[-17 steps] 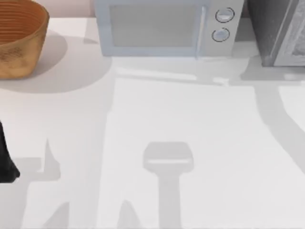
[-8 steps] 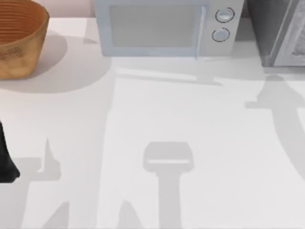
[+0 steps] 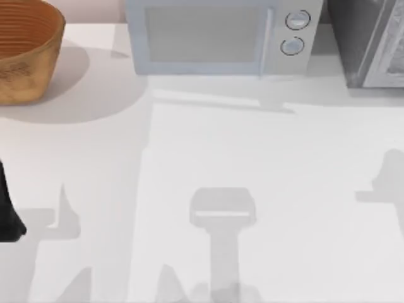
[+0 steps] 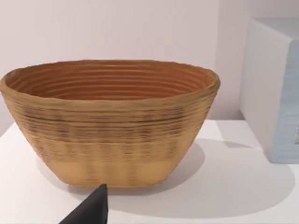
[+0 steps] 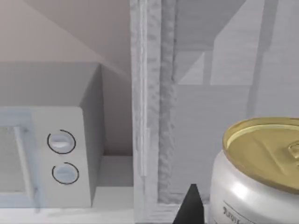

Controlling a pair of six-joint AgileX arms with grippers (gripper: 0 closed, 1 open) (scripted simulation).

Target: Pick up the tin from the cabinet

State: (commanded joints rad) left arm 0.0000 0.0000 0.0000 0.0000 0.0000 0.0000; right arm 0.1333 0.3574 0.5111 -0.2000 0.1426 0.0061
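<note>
The tin [image 5: 261, 172], a silver can with a gold lid, stands upright and close in the right wrist view. My right gripper [image 5: 243, 212] is shut on it, with one dark fingertip [image 5: 191, 205] against its side and the other hidden behind it. Just behind the tin is the grey cabinet [image 5: 154, 93], which stands at the table's back right corner [image 3: 372, 44]. At the left edge of the table my left arm [image 3: 7, 218] is parked. Its gripper is open, and one of its fingertips [image 4: 93, 207] points toward the basket.
A white microwave [image 3: 214, 38] stands at the back middle, just left of the cabinet. A woven wooden basket [image 3: 25, 50] sits at the back left. The right arm's shadow [image 3: 385, 183] falls on the white tabletop at the right edge.
The right arm's shadow has slid from the foot of the cabinet toward the front right of the table. The left arm has not moved.
</note>
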